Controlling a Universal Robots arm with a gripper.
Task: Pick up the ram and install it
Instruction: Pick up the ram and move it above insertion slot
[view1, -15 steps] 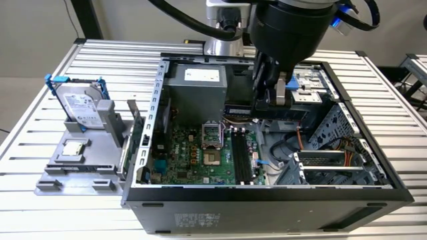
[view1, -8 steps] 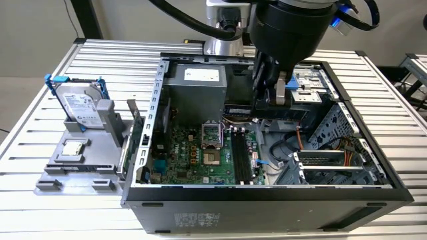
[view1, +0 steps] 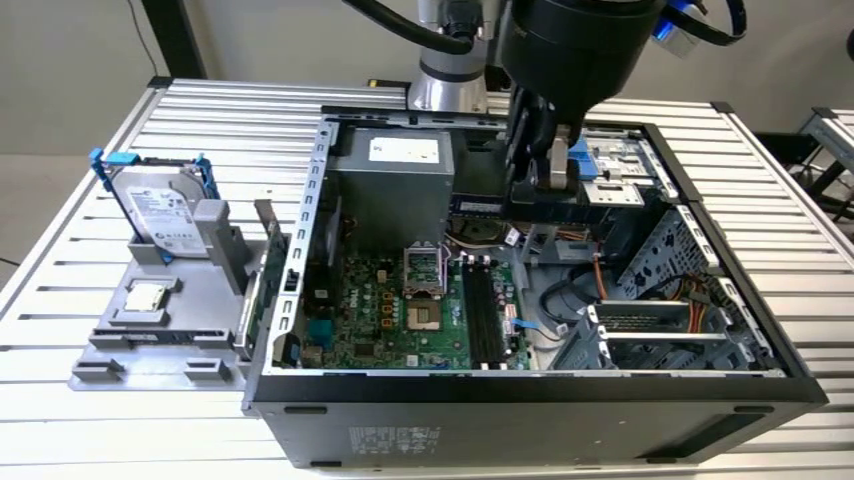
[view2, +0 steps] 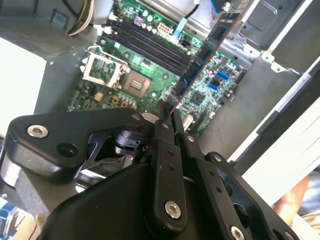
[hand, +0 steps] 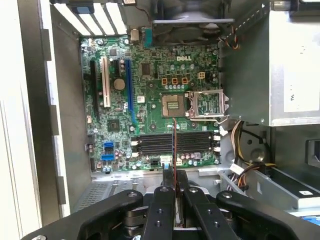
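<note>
The table (view1: 60, 415) carries an open computer case (view1: 534, 425) with the green motherboard (hand: 150, 85) inside. Above the motherboard hangs the tool (hand: 173, 176), clamped tight on the ram (view2: 205, 55), which hangs edge-on over the motherboard's black slots (hand: 196, 142), not touching them.

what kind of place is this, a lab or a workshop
Probably a robotics lab set up for PC assembly: an open computer case on a slatted metal table, a grey fixture holding a hard drive, and the gripper holding the ram above the motherboard.
</note>
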